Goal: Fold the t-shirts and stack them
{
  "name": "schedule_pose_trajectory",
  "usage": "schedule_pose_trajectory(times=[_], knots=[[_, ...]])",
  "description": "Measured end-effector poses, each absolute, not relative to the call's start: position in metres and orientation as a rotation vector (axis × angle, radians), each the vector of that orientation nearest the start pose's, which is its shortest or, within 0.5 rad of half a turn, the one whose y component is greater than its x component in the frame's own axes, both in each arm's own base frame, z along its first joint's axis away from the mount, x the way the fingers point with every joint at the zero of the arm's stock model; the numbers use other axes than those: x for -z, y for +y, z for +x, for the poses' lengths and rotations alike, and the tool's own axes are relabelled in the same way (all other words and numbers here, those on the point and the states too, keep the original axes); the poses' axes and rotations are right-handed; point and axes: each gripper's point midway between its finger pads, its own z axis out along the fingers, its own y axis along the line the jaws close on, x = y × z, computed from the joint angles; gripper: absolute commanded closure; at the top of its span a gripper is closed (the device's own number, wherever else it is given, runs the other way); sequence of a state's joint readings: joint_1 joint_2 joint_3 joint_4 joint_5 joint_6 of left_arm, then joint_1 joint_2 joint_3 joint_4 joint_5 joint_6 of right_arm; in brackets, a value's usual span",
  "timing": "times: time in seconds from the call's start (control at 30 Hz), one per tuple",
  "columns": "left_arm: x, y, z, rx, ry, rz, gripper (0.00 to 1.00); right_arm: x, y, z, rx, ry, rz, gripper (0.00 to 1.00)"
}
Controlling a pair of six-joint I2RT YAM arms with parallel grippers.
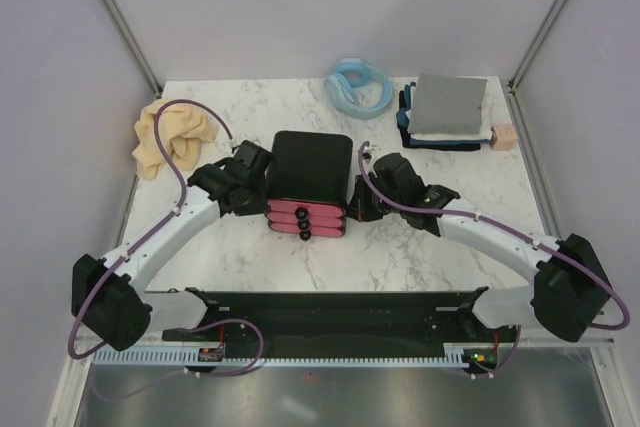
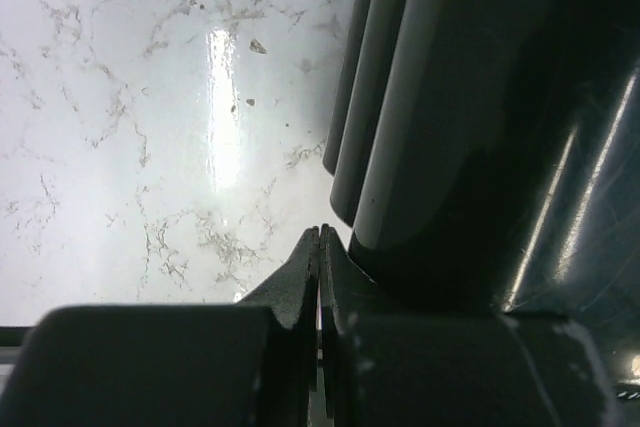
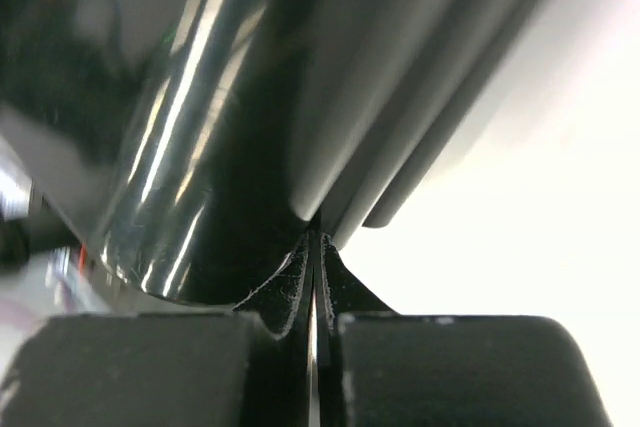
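The left gripper [image 2: 320, 247] has its two fingers pressed flat together, with only a hairline seam between them and nothing held. Its tips sit close against the rounded ribs on the left side of the black box [image 1: 312, 162]. The right gripper [image 3: 314, 247] is equally closed and empty, and its tips meet the ribbed edge on the box's opposite side. From above, the two arms flank the box, which stands in the middle of the table [image 1: 260, 107].

The box has a smooth, glossy dark shell that throws long streaks of reflected light in both wrist views. Its near side is banded with three pink-red ridges. The table top is white marble-pattern laminate with thin grey veins, and it shines under the lamp.

The cream-yellow t-shirt [image 1: 170, 137] lies crumpled in a soft heap at the far left of the table, unfolded. At the far right is a neat stack of folded shirts, a flat grey t-shirt [image 1: 447, 107] on top and navy cloth [image 1: 403, 119] showing at its left edge. A small pinkish block [image 1: 503, 135] sits just beside the stack. A light blue ring [image 1: 355, 87] lies near its left.
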State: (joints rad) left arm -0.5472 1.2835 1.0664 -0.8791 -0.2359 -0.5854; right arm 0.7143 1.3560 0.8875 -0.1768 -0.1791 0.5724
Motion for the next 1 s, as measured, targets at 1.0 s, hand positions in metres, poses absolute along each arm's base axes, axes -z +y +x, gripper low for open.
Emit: schedule_pose_trajectory(times=[1.0], knots=[[-0.222,-0.175,0.249,0.380,2.370,-0.143,0.57,-0.240,0.289,0.254,-0.885,2.129,-0.508,0.55]])
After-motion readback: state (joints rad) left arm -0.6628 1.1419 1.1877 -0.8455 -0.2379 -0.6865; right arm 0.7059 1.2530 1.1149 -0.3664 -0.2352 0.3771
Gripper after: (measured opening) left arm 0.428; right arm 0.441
